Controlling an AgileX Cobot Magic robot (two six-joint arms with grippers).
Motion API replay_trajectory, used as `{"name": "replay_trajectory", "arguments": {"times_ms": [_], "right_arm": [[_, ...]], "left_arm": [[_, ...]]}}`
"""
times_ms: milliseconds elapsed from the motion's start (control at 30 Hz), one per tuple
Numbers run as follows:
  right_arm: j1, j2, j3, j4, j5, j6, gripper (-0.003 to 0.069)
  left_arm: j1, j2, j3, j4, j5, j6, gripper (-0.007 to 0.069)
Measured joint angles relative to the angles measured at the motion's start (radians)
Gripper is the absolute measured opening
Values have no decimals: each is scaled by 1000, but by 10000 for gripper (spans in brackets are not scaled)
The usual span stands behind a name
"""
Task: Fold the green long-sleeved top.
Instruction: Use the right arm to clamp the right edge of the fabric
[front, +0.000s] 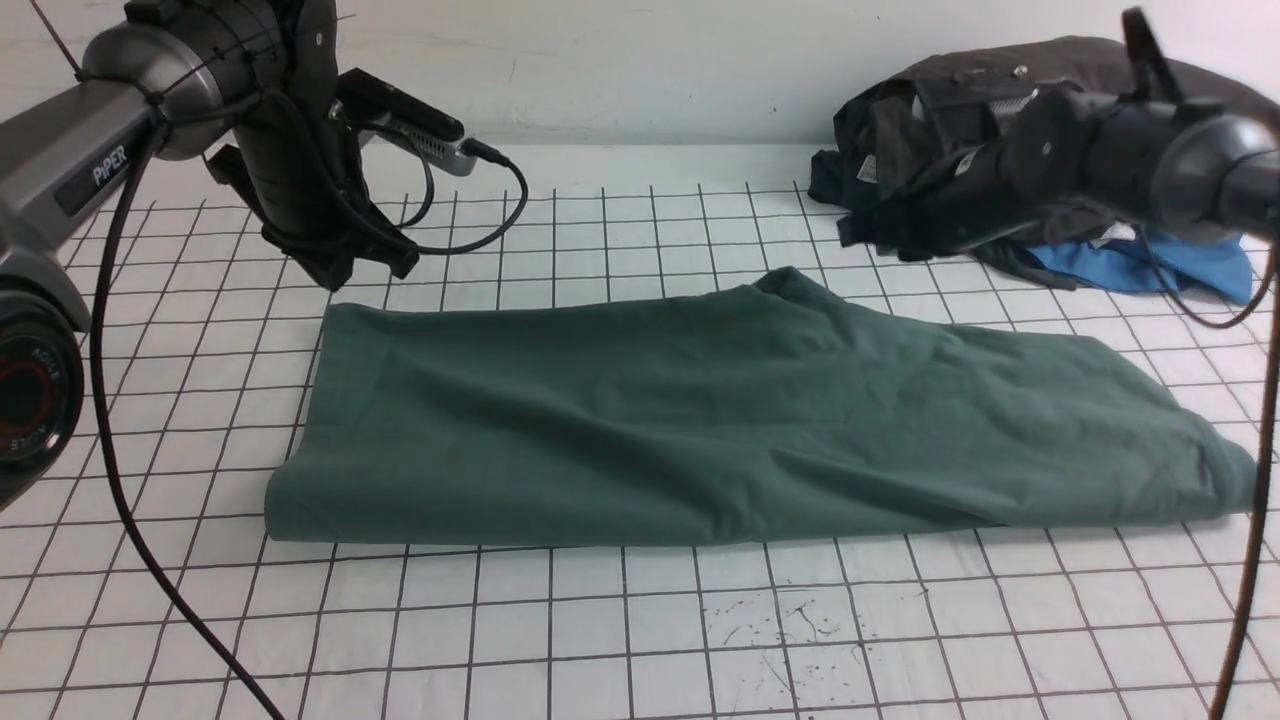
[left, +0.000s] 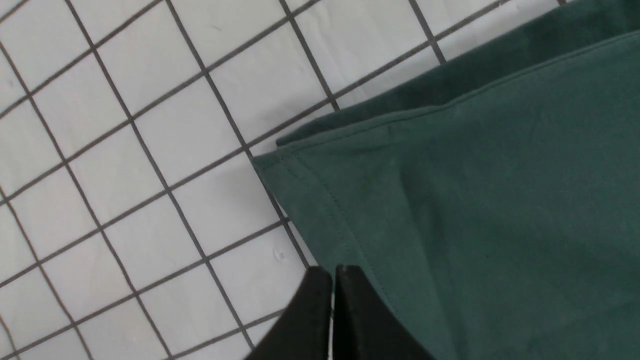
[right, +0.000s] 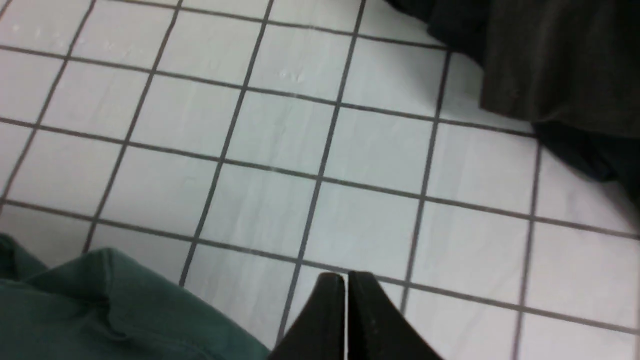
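Observation:
The green long-sleeved top (front: 740, 420) lies folded into a long flat band across the middle of the gridded table. Its stitched hem corner (left: 280, 165) shows in the left wrist view, and a rumpled edge (right: 100, 305) shows in the right wrist view. My left gripper (left: 332, 272) hangs above the table by the top's far left corner, shut and holding nothing. Above bare grid beyond the top's far right edge, my right gripper (right: 345, 277) is likewise shut and empty. Both arms (front: 300, 190) (front: 1000, 170) are raised off the cloth.
A dark charcoal-grey garment (front: 1000, 90) is heaped at the back right, with a bright blue garment (front: 1150, 265) under it; the dark heap (right: 550, 70) also fills a corner of the right wrist view. Cables (front: 120, 480) hang from the arms. A wall (front: 640, 70) bounds the table's far side.

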Motion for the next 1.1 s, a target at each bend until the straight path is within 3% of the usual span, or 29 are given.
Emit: {"name": "replay_trajectory", "arguments": {"times_ms": [233, 367, 667, 900, 1000, 1100], "right_arm": [[-103, -204, -82, -73, 451, -34, 1], [-173, -257, -83, -86, 611, -50, 1], [-276, -403, 177, -86, 613, -50, 1], [-339, -513, 501, -86, 405, -49, 9], [-372, -483, 539, -73, 351, -49, 45], [-402, -425, 540, -40, 312, -49, 132]], "left_arm": [[-13, -1, 0, -47, 65, 2, -8], [-51, -18, 0, -114, 65, 28, -8], [-102, -180, 96, -172, 66, 52, -8], [-102, -409, 336, -171, 67, 62, -8], [-102, -474, 406, -179, 53, 62, -8], [-102, -500, 439, -186, 39, 62, -8]]}}
